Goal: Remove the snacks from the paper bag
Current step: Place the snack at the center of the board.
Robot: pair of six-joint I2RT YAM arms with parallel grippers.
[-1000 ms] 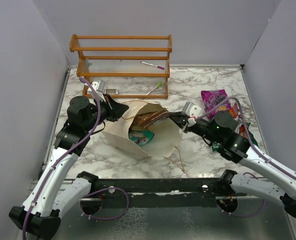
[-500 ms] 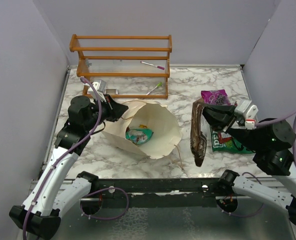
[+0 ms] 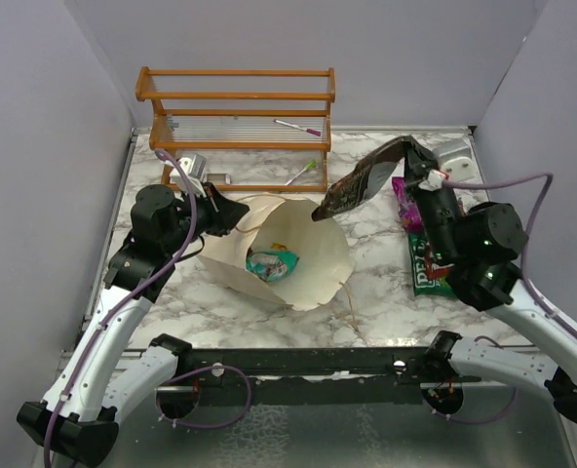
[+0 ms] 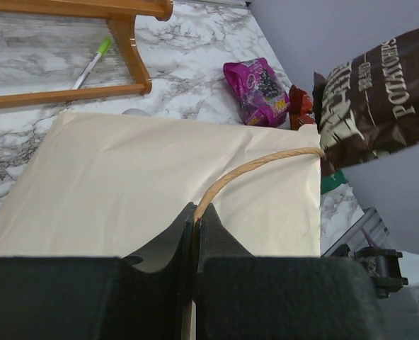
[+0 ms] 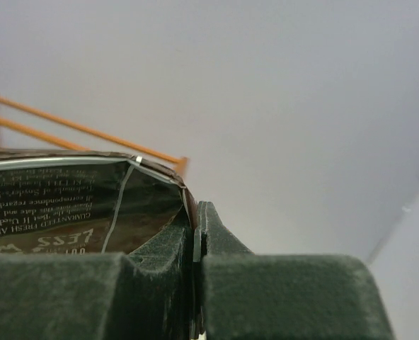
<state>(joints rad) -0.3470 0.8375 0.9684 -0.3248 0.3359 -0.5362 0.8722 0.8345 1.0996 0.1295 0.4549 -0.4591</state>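
The right gripper [image 3: 418, 175] holds a brown packet [image 3: 362, 185] above the paper bag [image 3: 313, 268], while the left gripper [image 3: 238, 215] pinches the bag's handle. Next, the packet likely needs laying down beside the bag.

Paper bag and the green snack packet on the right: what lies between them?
Top view shows only bare marble table between paper bag and green packet.

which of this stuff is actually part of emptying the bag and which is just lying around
Part of the job: paper bag, pinched by left fingers; dark brown packet in right fingers; teal packet inside the bag; purple packet and green packet outside it.
Just lying about: wooden rack; pens on it.
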